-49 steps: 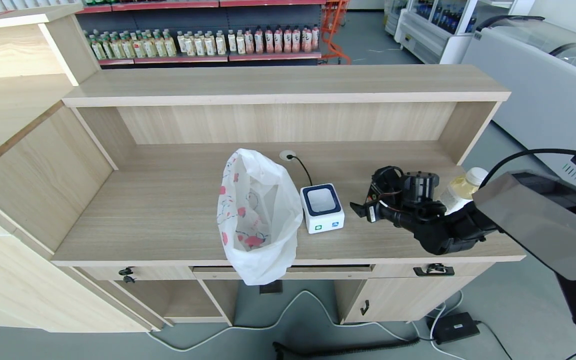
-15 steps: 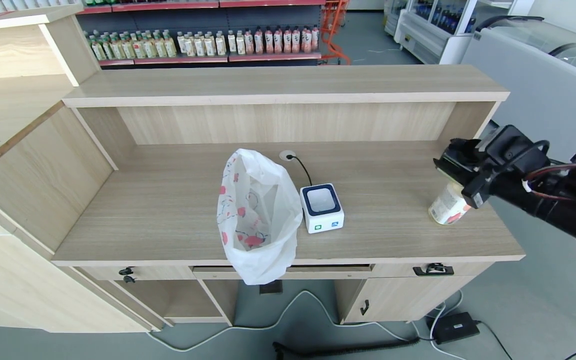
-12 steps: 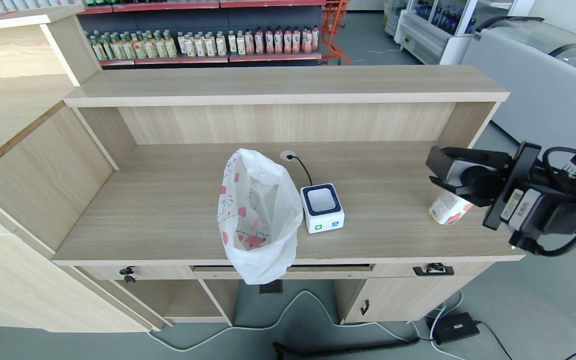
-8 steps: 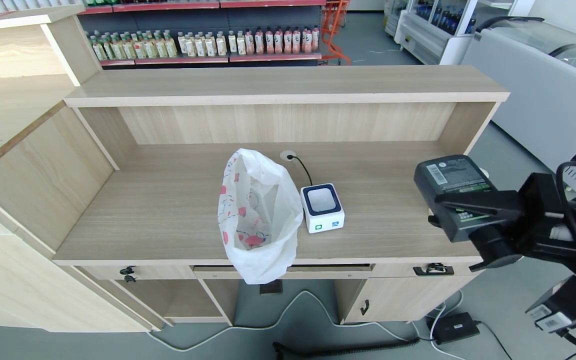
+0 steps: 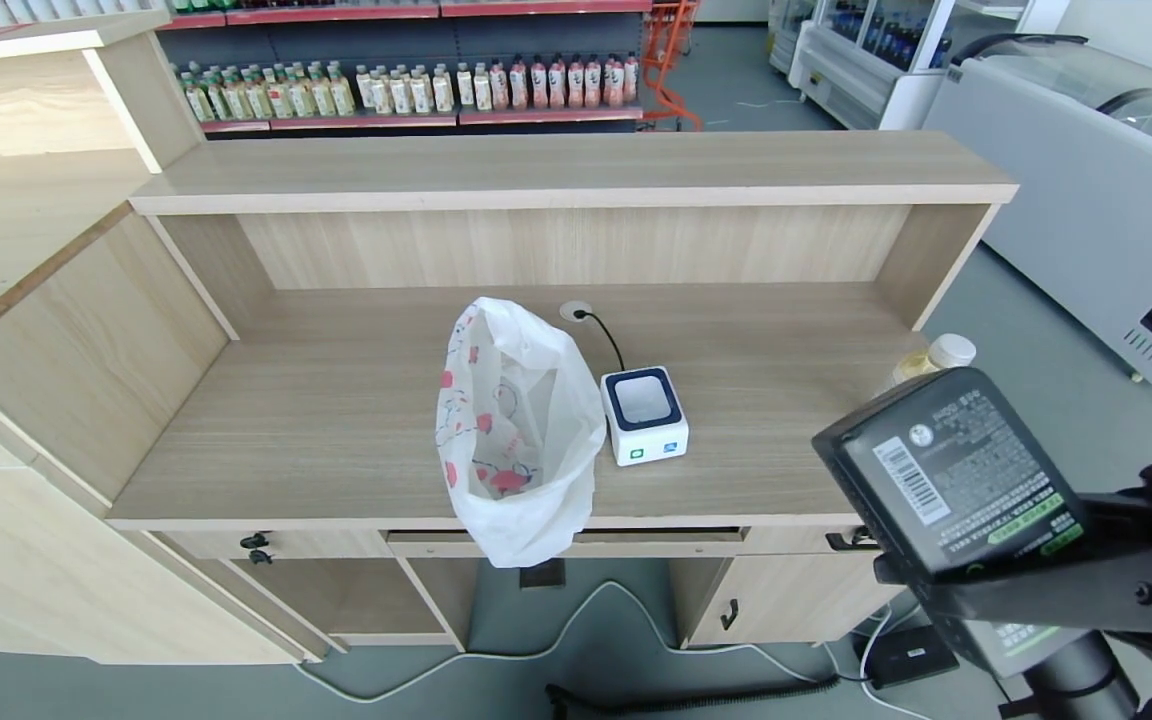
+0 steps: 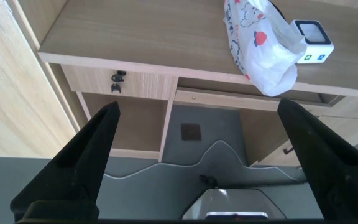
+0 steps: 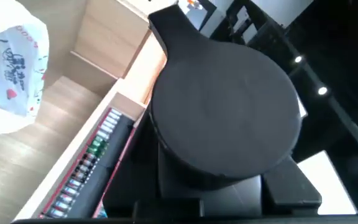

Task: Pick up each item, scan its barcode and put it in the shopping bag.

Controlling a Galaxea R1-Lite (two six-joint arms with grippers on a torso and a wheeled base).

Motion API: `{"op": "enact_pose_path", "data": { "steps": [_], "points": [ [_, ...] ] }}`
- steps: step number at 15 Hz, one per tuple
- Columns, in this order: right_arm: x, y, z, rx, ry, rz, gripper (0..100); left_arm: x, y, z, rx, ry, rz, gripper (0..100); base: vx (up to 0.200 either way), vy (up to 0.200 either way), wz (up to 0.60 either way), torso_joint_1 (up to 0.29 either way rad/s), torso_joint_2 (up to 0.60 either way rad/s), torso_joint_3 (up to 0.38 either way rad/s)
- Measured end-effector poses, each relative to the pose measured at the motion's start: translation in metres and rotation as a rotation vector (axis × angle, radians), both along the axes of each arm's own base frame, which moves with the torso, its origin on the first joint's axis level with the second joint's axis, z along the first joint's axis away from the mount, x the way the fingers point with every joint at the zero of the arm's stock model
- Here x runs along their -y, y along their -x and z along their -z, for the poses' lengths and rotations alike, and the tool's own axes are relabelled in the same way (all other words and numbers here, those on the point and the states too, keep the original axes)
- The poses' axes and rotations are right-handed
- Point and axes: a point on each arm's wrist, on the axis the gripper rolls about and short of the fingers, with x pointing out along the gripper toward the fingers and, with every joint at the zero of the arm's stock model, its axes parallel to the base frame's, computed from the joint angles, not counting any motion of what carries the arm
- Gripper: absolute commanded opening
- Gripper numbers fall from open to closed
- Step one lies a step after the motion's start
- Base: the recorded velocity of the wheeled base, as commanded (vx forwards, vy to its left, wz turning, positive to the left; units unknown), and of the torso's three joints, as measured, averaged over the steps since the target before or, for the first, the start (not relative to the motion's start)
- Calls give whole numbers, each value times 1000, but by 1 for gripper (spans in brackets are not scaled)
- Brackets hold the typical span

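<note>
Bottle upright, far R end of worktop | R arm has pulled back w/o it; R claw state: shut on black tub | L claw spread, empty | pick needs redo; scanner, shopping bag steps pending.

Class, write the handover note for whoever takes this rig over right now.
Left hand: open, empty, low before the counter.
Right hand: shut on the black tub, off the counter's right front corner, barcode label showing.
Scanner stands beside the open shopping bag, mid-counter; bottle at the counter's right end.
Done: tub picked. Left: scan and bag it, then the bottle.
</note>
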Motion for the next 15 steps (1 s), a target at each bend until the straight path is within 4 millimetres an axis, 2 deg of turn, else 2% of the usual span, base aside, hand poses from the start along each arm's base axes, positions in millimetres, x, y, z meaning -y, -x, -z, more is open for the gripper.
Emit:
{"op": "enact_pose_path", "data": {
  "steps": [6,12,15],
  "points": [
    [3,19,-20,129,-52,-28,0,0,0,0,0,0,1,100,0,0,0,0,0,0],
    [5,33,-27,162,-67,-48,0,0,0,0,0,0,0,100,0,0,0,0,0,0],
    [5,38,-22,106,-45,-66,0,0,0,0,0,0,0,100,0,0,0,0,0,0]
  ]
}}
